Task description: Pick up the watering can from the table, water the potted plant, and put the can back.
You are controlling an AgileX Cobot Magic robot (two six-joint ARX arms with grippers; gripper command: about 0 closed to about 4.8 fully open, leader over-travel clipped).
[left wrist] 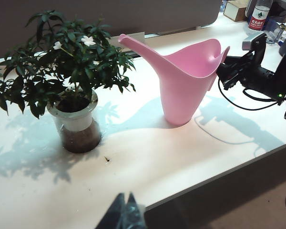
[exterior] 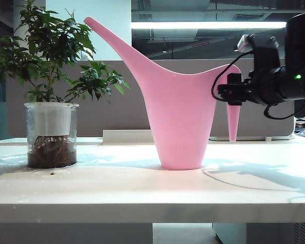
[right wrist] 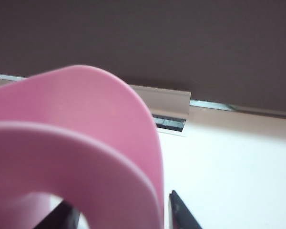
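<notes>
The near front edge of the table (exterior: 142, 211) is seen first, thick and white, with the top stretching back to a grey-beige divider panel (exterior: 127, 101). The watering can (exterior: 180, 117) stands upright near the middle of the table, on its base: a tall, smooth pink body tapering downward, a long thin spout slanted up to the left, and an arched, open-ended handle curving down at its right. The potted plant (exterior: 51, 101) is set well apart at the left, dark leaves above a clear pot showing a white band, soil and roots.

The right gripper (right wrist: 121, 212) is held level at the handle, its dark fingers spread to either side of the pink arch; contact cannot be told. The left gripper (left wrist: 125, 214) is held off the table's near edge, fingertips together, holding nothing.
</notes>
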